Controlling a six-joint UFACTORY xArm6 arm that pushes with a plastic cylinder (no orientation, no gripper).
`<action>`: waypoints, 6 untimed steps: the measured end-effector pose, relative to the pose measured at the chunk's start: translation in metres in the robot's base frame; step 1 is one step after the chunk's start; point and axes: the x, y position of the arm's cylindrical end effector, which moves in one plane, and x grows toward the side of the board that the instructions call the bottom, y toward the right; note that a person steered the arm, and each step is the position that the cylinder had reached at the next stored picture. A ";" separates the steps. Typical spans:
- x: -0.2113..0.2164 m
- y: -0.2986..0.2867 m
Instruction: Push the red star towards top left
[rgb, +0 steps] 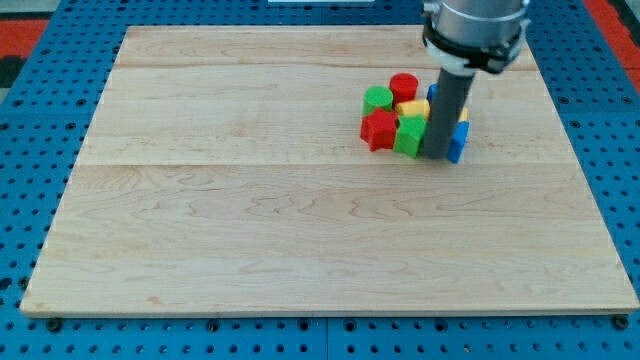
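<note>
My tip (436, 156), a bare rod with no jaws, holding nothing, rests right of the red star (379, 130), green block (408, 136) between.

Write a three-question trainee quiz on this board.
1. True or false: the red star lies at the cluster's left edge in the view.
2. My tip stands nearest which block? A) red cylinder B) green block C) green cylinder
3. Fill in: the blue block lies to the tip's ____ in the view.

Key: 1 true; 2 B; 3 right.
</note>
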 end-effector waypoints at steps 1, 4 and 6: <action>-0.004 -0.054; -0.055 -0.102; -0.032 -0.140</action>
